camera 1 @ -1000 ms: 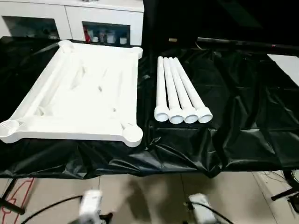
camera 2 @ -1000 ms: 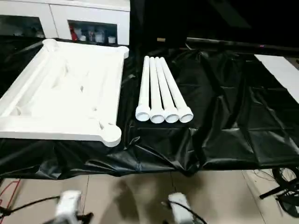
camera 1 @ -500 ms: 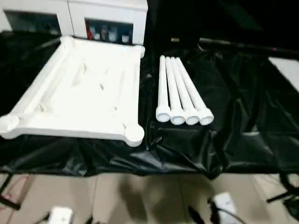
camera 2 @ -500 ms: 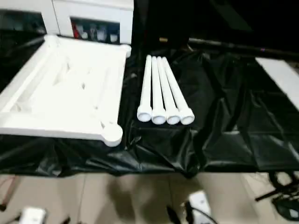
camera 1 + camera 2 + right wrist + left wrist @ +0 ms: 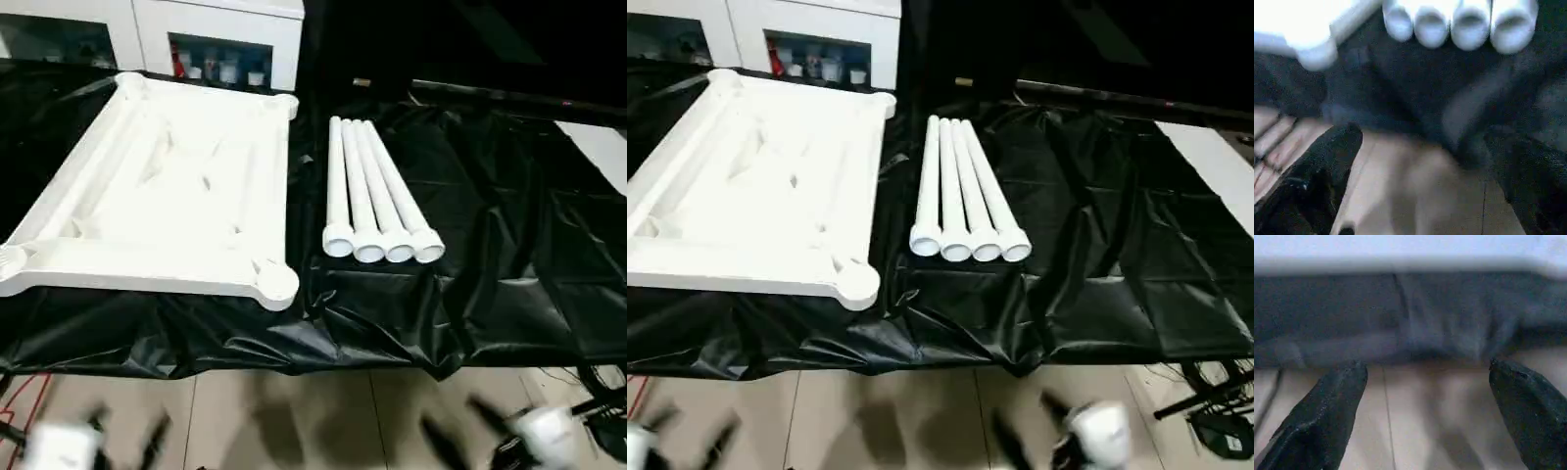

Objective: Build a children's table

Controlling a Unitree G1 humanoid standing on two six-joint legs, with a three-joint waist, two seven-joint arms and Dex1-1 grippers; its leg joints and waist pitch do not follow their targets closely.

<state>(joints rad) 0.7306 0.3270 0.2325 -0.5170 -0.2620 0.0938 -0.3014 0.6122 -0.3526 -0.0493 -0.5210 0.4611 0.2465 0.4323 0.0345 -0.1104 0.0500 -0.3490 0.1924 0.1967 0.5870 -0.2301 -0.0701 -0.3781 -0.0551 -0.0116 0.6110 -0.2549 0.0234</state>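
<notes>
The white tabletop lay upside down on the black sheet, ribbed underside up, on the robot's left half of the work surface. The four legs lay just to its right, side by side and touching one another, apart from the tabletop's edge. Both grippers hung low in front of the draped surface, over the tiled floor and well short of the parts. The left gripper stood spread wide with nothing between its fingers, facing the hanging edge of the sheet. The right gripper was likewise wide apart and empty, and beyond it were the legs' open ends and one round corner socket. Each leg's long axis ran away from the robot, with the wider open end towards it and the slimmer tip at the far side; the bundle fanned slightly towards the near end. The tabletop's long side ran the same way. Behind the tabletop stood a white cabinet whose glass doors showed small items on a shelf.
</notes>
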